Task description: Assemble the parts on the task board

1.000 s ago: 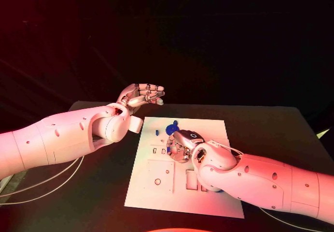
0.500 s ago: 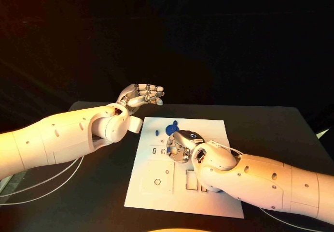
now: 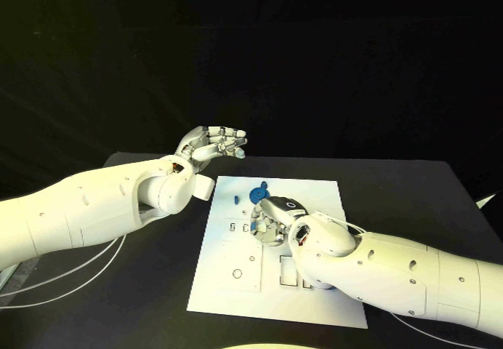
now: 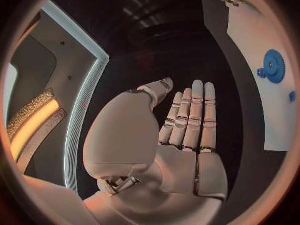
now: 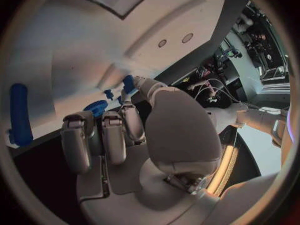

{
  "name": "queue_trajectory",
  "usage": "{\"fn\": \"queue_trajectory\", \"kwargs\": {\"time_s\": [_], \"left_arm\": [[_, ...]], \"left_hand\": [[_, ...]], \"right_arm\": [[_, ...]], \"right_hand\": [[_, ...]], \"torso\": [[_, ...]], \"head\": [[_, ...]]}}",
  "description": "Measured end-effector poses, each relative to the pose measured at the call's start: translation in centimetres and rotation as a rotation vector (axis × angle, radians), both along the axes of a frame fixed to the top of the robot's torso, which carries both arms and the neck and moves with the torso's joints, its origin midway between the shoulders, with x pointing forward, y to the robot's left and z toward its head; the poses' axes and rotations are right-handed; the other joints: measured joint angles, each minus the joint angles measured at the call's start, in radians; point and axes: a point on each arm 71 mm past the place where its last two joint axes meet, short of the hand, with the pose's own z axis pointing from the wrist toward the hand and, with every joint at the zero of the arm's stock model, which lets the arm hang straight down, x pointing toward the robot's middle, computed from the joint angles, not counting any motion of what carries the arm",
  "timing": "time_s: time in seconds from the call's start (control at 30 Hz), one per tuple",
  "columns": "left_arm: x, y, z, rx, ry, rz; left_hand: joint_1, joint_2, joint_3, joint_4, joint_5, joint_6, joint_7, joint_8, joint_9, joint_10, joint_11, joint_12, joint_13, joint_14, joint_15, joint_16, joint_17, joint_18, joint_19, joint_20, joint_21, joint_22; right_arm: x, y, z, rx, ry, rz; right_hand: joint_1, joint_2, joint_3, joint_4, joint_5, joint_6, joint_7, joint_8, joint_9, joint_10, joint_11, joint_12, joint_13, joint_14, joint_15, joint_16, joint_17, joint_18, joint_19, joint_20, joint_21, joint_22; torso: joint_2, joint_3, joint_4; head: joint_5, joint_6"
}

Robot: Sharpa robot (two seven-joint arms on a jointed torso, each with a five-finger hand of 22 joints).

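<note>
Beside the right robot hand [image 3: 275,217], seemingly touching, lies a blue gear [image 3: 256,195].

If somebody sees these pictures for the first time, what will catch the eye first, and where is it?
First the white task board in the middle of the black table, with the right hand low over its middle. Then the left hand, raised above the table's far left side and holding nothing. A blue gear sits at the board's far end, just beyond the right hand.

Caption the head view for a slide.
Right hand works over the white task board; left hand hovers open beside it.
</note>
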Motion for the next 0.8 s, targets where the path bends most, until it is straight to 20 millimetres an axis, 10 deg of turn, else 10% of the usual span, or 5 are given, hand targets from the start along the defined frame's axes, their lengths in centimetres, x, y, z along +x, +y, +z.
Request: {"fn": "queue_trajectory", "kwargs": {"time_s": [0.5,0.8], "left_arm": [[0.00,0.05,-0.02,0.001,0.001,0.000],[0.02,0.09,-0.04,0.002,0.002,0.000]], "left_hand": [[0.000,0.000,0.000,0.000,0.000,0.000,0.000,0.000,0.000,0.000,0.000,0.000,0.000,0.000,0.000,0.000,0.000,0.000,0.000,0.000,0.000,0.000],[0.000,0.000,0.000,0.000,0.000,0.000,0.000,0.000,0.000,0.000,0.000,0.000,0.000,0.000,0.000,0.000,0.000,0.000,0.000,0.000,0.000,0.000]], "right_arm": [[-0.10,0.06,-0.11,-0.008,0.008,0.007],[-0.20,0.13,-0.04,-0.001,0.006,0.012]], "right_hand": [[-0.017,-0.017,0.000,0.000,-0.020,-0.064,0.025,-0.038,-0.026,-0.038,0.026,-0.032,-0.001,0.002,0.024,0.000,0.000,0.000,0.000,0.008,0.000,0.001],[-0.040,-0.040,-0.035,0.017,-0.133,-0.103,0.038,-0.062,-0.058,-0.067,0.038,-0.053,-0.026,0.002,0.031,0.000,0.000,0.000,0.000,0.026,0.000,0.001]], "torso": [[0.000,0.0006,-0.0001],[0.000,0.0007,-0.0001]], "head": [[-0.002,0.000],[-0.004,0.002]]}}
